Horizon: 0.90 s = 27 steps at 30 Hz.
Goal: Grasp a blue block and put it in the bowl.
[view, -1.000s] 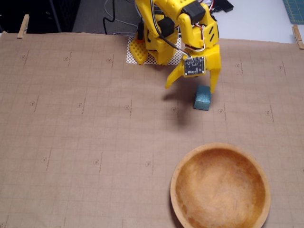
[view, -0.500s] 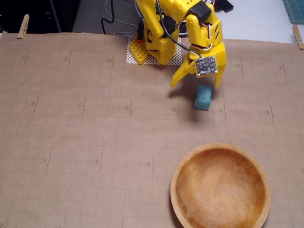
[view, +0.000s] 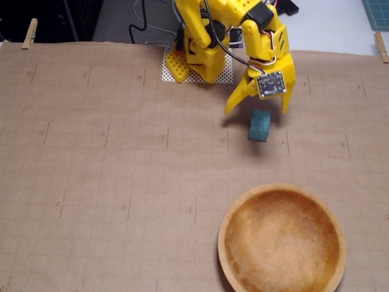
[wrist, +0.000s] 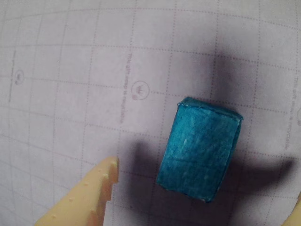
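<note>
The blue block (view: 260, 126) lies on the gridded brown paper, a small teal rectangular piece, up and a little left of the bowl. In the wrist view the blue block (wrist: 200, 148) sits right of centre, between the two fingers. My yellow gripper (view: 257, 111) is open and hangs just over the block's far end, one finger on each side, not touching it. In the wrist view the gripper (wrist: 205, 186) shows one cream fingertip (wrist: 101, 181) at lower left and a sliver of the other at the lower right corner. The wooden bowl (view: 222, 234) stands empty at the front right.
The arm's yellow base (view: 200, 58) stands on a white mesh pad (view: 171, 74) at the back, with cables behind it. Clothespins (view: 29, 33) hold the paper at the back corners. A green cutting mat (view: 377, 12) lies at the top right.
</note>
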Tool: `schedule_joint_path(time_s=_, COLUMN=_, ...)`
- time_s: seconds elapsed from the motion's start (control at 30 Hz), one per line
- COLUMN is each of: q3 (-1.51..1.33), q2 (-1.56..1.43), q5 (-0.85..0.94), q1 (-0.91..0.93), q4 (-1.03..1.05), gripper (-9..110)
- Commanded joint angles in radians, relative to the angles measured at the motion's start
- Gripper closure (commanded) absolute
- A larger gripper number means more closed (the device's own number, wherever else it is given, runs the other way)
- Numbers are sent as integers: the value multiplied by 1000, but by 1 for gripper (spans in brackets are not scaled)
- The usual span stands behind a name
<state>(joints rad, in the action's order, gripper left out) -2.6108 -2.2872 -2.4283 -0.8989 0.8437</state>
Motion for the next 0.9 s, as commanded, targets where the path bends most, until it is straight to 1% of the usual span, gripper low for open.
schedule_joint_path(time_s=0.0, q3=49, q2=66, q5=14, q1=5, q4=-44, gripper=51)
schedule_joint_path(time_s=0.27, q3=103, q2=215, q5=15, q1=60, q4=-101, gripper=51)
schedule_joint_path(time_s=0.43, q3=103, q2=293, q5=15, q1=61, q4=-161, gripper=51)
schedule_joint_path(time_s=0.87, q3=89, q2=314, q5=18, q1=58, q4=-163, gripper=52)
